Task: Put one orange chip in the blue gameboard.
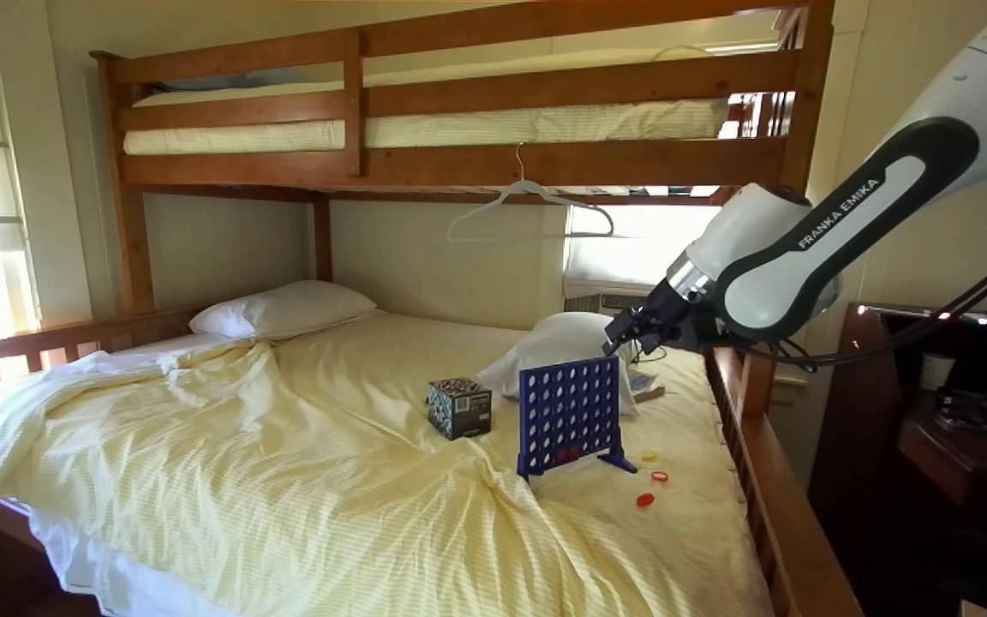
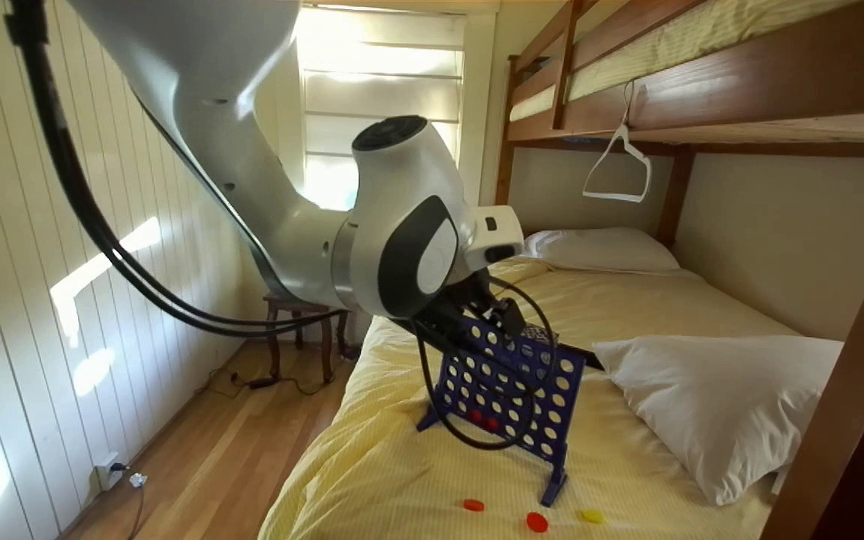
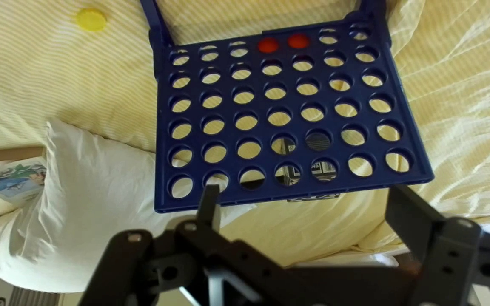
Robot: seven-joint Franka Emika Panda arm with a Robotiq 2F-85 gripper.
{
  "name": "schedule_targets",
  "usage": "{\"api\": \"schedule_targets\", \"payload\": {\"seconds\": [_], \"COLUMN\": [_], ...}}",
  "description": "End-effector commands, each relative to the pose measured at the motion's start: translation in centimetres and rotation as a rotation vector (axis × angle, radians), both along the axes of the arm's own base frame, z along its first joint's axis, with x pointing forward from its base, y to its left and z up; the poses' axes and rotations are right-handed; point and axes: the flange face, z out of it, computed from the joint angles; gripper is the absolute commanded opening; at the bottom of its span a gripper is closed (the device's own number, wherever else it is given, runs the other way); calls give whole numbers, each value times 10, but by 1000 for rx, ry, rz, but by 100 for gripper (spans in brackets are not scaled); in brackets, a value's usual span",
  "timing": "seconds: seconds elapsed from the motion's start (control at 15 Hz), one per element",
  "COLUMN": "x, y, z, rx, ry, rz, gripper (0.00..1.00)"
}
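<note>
A white robot arm [image 1: 774, 296] with black trim [image 1: 956, 140] lettered "FRANKA EMIKA" sports dark looping cables [image 2: 72, 169] and a black, screw-dotted gripper [image 3: 303, 204].

White robot arm [image 1: 862, 206] sloping downward to a black two-fingered hand [image 3: 306, 197], spread wide.

In an exterior view, the arm, lettered FRANKA EMIKA, slants from upper right down to the left, with a silver ring [image 1: 689, 278] just behind the hand, whose tips point down and left. In an exterior view, it extends from the top left, the rounded white wrist [image 2: 406, 187] above the hand. In the wrist view, two black fingers [image 3: 413, 221] jut up from the bottom edge, standing well apart.
</note>
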Motion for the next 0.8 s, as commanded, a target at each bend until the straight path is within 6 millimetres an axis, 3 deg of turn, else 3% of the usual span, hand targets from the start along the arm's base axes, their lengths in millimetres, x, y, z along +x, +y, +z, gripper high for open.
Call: {"api": "schedule_targets", "payload": {"seconds": [0.0,0.4,0.47,0.73], "x": [-20,-36,-26,-30], "y": [-6,-32,-29,-33], "z": [24,49,42,47], "rx": [10,-17,-15,-23], "ry": [46,119,100,110], "rz": [3,25,9,18], "gripper": [100,100,100,100]}}
